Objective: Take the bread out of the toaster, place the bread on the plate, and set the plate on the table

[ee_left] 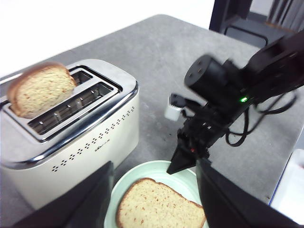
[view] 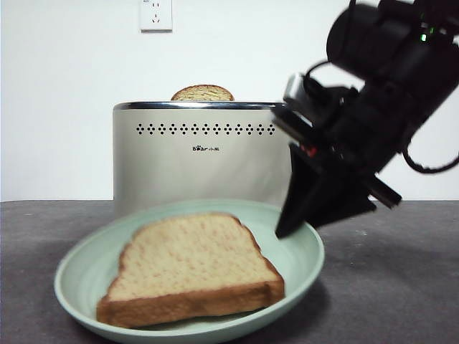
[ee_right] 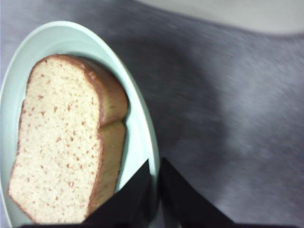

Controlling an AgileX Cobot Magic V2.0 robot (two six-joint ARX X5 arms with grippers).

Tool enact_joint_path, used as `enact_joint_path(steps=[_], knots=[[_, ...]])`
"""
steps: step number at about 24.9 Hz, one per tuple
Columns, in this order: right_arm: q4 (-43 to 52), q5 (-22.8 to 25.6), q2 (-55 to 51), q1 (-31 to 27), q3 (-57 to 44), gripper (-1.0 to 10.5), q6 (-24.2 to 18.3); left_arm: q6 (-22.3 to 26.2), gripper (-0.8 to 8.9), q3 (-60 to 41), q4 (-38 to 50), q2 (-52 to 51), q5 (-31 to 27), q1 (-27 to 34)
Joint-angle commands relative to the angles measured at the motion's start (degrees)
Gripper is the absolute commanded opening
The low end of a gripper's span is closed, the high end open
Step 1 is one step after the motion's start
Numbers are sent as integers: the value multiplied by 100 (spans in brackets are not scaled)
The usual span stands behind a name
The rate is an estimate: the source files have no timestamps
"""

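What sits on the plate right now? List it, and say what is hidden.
One bread slice lies flat on the plate. The right gripper is shut on the plate's rim. The plate's floor beneath the slice is covered, so nothing there can be seen.

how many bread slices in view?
2. The bread lies flat on the plate. A second slice sticks up from a slot of the toaster. The other slot looks empty.

Right tool (view: 287,228) angles downward, jaws nearly together (left tool (ee_left: 154,199) about half open).
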Motion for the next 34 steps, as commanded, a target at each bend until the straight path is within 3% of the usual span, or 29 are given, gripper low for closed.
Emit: enact_joint_path(steps=[1,10,16,20,34], knots=[[87,57,264,-72,63,4,61,-42,286,120,-46,-61,-28,-46],[44,87,450,-195,63,11,-28,-42,286,120,-192,-153,-24,-46],[2,90,444,-195,63,218,-24,-39,286,120,-216,-153,-26,-46],[0,90,341,-195,63,233,-24,-39,286,120,-264,-153,-26,-46],[-1121,199,-2243,48,326,231,-92,-15,284,120,-291,-114,-28,-46]])
